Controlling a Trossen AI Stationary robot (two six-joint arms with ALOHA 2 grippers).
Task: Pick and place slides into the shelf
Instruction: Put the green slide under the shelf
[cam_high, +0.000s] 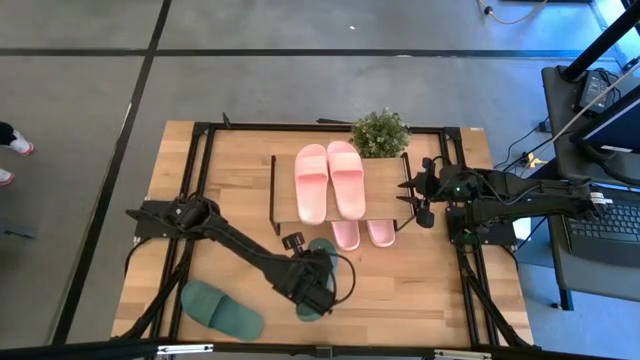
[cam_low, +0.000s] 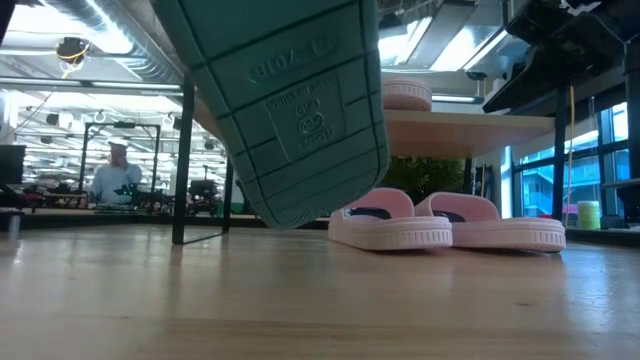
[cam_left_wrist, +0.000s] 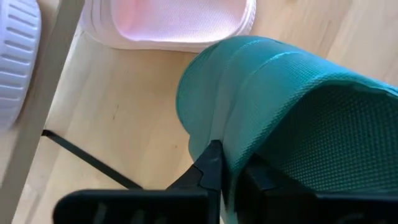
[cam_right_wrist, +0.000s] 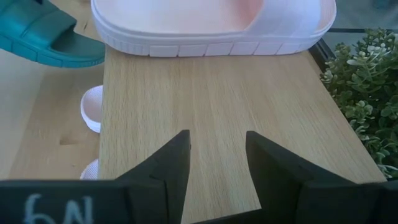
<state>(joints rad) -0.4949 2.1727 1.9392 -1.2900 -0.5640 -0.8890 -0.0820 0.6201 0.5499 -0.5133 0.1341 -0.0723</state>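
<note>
My left gripper (cam_high: 312, 287) is shut on a dark green slide (cam_high: 322, 262) near the table's near edge, in front of the shelf (cam_high: 385, 200). In the low view its ribbed sole (cam_low: 290, 110) hangs tilted above the table. The second green slide (cam_high: 222, 310) lies flat by the near left corner. One pink pair (cam_high: 328, 178) sits on the shelf's top board. The other pink pair (cam_low: 445, 222) rests sole-down on the table under the board. My right gripper (cam_right_wrist: 217, 155) is open above the board's right end, touching nothing. My left gripper pinches the green slide's strap edge (cam_left_wrist: 217, 134) between its two fingers; one finger (cam_left_wrist: 211, 167) shows on the outer side, the other is mostly hidden by the slide. The slide is lifted clear of the table and tilted, its sole (cam_low: 300, 120) turned toward the near edge.
A small green potted plant (cam_high: 380, 132) stands at the shelf's far right corner, close to my right gripper. The black frame rails (cam_high: 200, 180) run along the table's sides. Bare wood lies between the two green slides.
</note>
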